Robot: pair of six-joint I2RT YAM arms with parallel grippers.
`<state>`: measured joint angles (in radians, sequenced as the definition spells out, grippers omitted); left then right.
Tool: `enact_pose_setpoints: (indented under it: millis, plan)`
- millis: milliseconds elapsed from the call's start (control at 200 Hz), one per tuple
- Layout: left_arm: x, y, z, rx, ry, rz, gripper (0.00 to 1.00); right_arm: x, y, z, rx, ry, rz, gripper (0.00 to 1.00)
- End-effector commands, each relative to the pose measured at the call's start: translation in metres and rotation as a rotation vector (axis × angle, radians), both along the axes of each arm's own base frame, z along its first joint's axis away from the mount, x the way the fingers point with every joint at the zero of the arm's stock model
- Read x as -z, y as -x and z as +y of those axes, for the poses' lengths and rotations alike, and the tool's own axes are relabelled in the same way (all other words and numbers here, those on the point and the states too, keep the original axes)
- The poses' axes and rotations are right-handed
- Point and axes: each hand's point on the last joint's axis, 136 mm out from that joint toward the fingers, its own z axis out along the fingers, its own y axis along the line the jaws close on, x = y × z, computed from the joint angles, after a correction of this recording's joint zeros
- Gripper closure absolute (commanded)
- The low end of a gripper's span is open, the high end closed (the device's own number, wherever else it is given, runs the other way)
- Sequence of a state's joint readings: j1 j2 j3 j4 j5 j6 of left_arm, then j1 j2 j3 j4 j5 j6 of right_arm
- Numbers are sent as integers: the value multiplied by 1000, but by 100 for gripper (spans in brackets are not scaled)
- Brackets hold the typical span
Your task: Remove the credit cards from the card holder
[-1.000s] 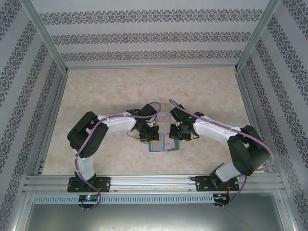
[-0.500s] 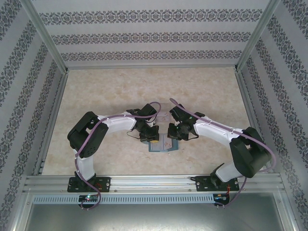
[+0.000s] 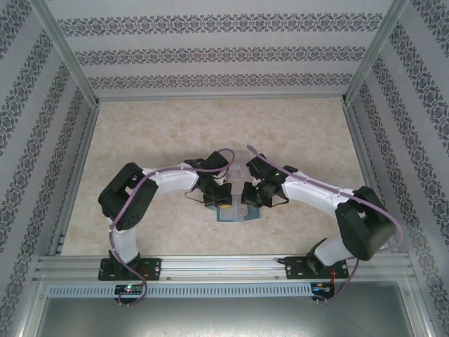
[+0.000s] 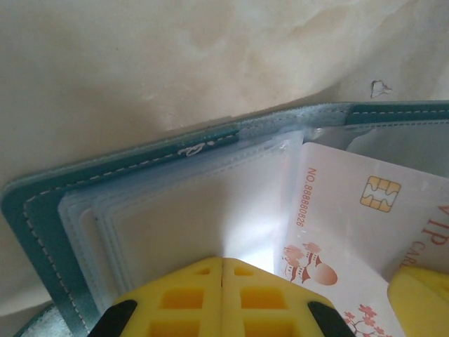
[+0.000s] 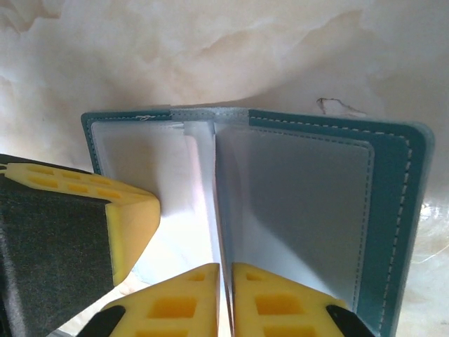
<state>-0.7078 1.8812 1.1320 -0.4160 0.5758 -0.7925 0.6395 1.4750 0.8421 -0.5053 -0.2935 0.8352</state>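
Card holder (image 5: pixel 393 210) open on marble table (image 5: pixel 210 42)

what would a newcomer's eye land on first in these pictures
The open teal-blue stitched folding card holder, lying flat on the pale marble-look table with its clear plastic sleeves fanned out. In the left wrist view, a white plastic card with a gold chip and red print lies at the right, inside a clear sleeve. The right gripper is closing on a thin pale sheet rising from the spine; the left gripper is shut.
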Motion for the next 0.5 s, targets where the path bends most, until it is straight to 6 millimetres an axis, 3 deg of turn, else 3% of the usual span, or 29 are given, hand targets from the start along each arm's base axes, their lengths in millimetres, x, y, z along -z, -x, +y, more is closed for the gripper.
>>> enact_pose_setpoints:
  millis: [0, 495]
  plan:
    - [12, 11, 5, 25, -58, 39, 100, -3, 5, -2, -5, 8, -3, 90]
    - [-26, -3, -5, 21, -6, -32, 99, -19, -1, -7, -8, 21, -52, 95]
